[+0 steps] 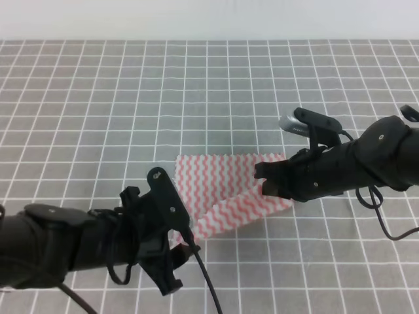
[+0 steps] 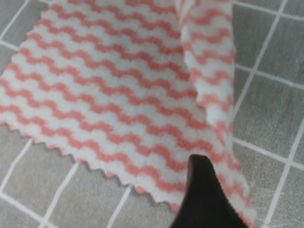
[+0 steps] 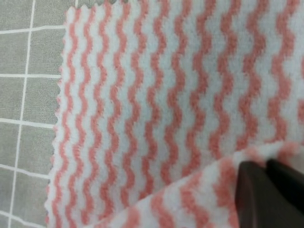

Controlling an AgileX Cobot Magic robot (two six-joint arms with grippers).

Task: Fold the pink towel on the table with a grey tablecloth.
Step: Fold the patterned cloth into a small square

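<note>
Worktop (image 1: 131, 98): grey cloth with a white square grid, filling nearly the whole high view; a pale wall strip runs along the far edge.

Pink towel (image 1: 226, 186): white with pink wavy stripes and pinked edges. It lies on the worktop a little right of centre and toward the near side, between the two arms. Its far part rests flat. The near-right portion is lifted and turned over, so a diagonal fold runs from the right corner down toward the near-left corner.

Right claw (image 1: 268, 182): at the towel's right edge, reaching in from the right. In the right wrist view two dark fingertips (image 3: 266, 190) sit close together at the lower right with a raised flap of the towel (image 3: 156, 109) caught at them, so the claw is pinching the towel's right corner. The flat layer lies beneath, with the grid cloth showing along the left of that view.

Left claw (image 1: 178, 252): at the towel's near-left corner, reaching in from the left. The left wrist view shows one dark fingertip (image 2: 202, 199) rising from the bottom edge against the towel (image 2: 104, 95), with a strip of fabric hanging upright just beyond it on the right. The other finger is out of view. Cannot tell whether this claw is spread or closed on the cloth.

Black cables trail from both arms toward the near edge of the worktop.
</note>
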